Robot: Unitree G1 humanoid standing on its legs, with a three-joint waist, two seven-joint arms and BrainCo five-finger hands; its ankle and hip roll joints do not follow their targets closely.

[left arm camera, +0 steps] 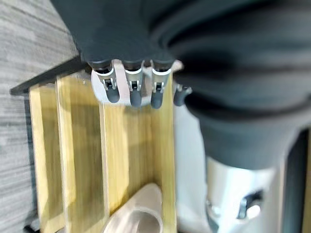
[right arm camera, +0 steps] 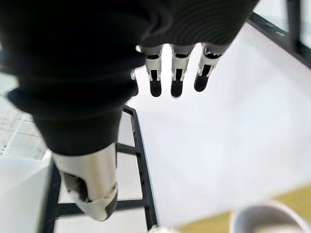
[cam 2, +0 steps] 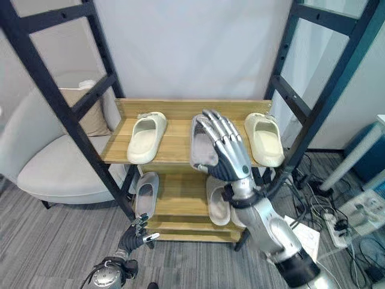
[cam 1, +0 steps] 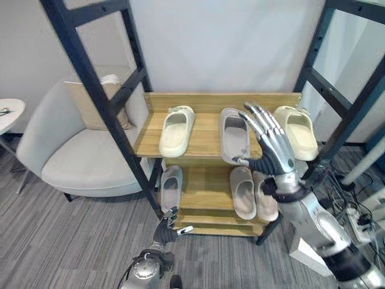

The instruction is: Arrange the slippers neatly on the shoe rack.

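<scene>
Grey carpet under wooden shoe rack [cam 1: 204, 147], frame centre. Grey slipper [cam 1: 233, 135] on top shelf; right hand [cam 1: 272, 147] spread above it. Left hand [cam 1: 165, 227] relaxed, lower centre. Next: straightening beside cream slipper [cam 1: 177, 130].

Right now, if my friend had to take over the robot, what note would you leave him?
Right hand: open, raised in front of the top shelf, holding nothing.
Left hand: low by the rack's bottom shelf, relaxed, empty.
Top shelf: cream slipper, grey slipper, cream slipper, spaced apart.
Lower shelf: a lone grey slipper and a beige pair.
Done: all six on the rack.
Left: maybe match the pairs up.
</scene>
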